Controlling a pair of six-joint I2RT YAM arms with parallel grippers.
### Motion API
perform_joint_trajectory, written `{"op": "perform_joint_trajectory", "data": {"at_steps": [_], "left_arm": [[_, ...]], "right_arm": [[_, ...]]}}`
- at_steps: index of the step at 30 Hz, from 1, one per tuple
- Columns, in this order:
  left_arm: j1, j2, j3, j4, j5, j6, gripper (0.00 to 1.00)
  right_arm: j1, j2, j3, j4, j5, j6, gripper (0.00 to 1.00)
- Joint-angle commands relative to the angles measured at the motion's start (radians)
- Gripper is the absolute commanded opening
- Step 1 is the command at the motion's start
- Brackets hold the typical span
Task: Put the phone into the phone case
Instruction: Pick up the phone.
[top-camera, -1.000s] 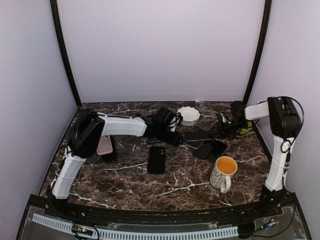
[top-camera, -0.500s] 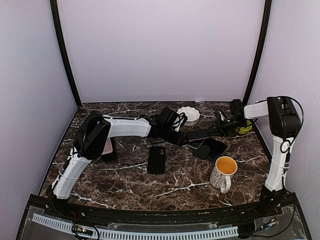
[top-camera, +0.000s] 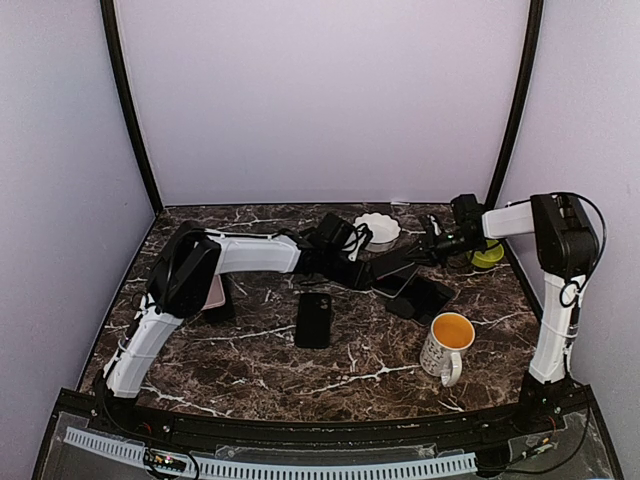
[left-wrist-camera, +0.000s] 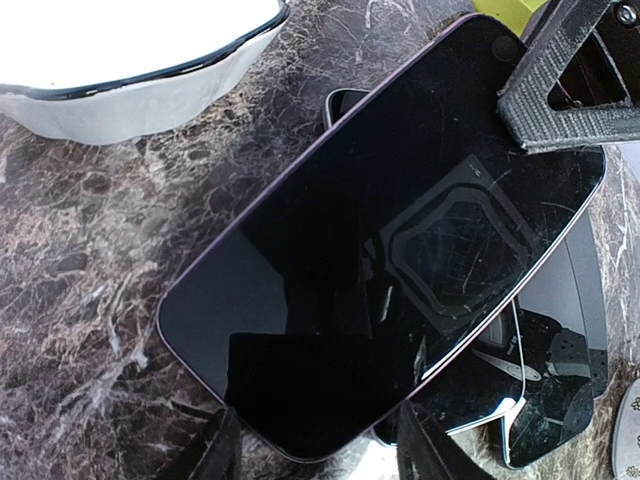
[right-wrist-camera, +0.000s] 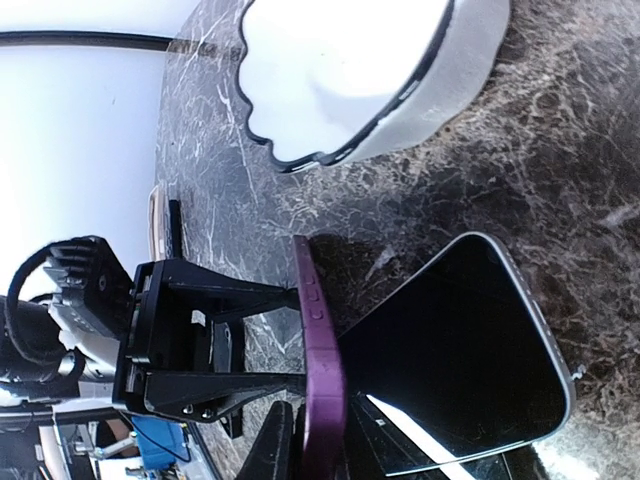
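The phone (top-camera: 395, 268), with a purple rim and a dark glass face, is held off the dark marbled counter (top-camera: 250, 350) toward its far right part, tilted, between the two arms. The left tool (top-camera: 352, 270) is part open at the phone's lower end, its fingertips close to the corner. The right tool (top-camera: 428, 247) is closed on the opposite end, and the left wrist view shows one black finger (left-wrist-camera: 560, 80) lying on the top corner of the screen. From the right wrist the phone appears edge-on, with side buttons showing along the purple rim. The screen bears fine scratches and reflections, and no brand mark can be read on it. Below the phone lies a pile of dark flat handsets (top-camera: 425, 297), overlapping one another. The black phone case (top-camera: 314, 319) lies flat on its own in the middle of the counter, well apart from the phone and nearer the arm bases. A white scalloped bowl (top-camera: 378, 228) sits just behind the tools. A pale mug (top-camera: 445, 343) with a yellow inside stands near the right arm, and its dark print is too small to read.
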Motion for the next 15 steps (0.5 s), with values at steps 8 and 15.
{"op": "perform_joint_trajectory", "data": {"at_steps": [8, 15], "left_arm": [[-0.007, -0.221, -0.045, -0.149, 0.058, 0.205, 0.6], [0.007, -0.611, -0.291, -0.231, 0.237, 0.365, 0.77]], "right_arm": [[0.052, -0.161, 0.133, -0.243, 0.117, -0.196, 0.0], [0.172, -0.278, 0.286, -0.523, 0.176, -0.485, 0.0]]}}
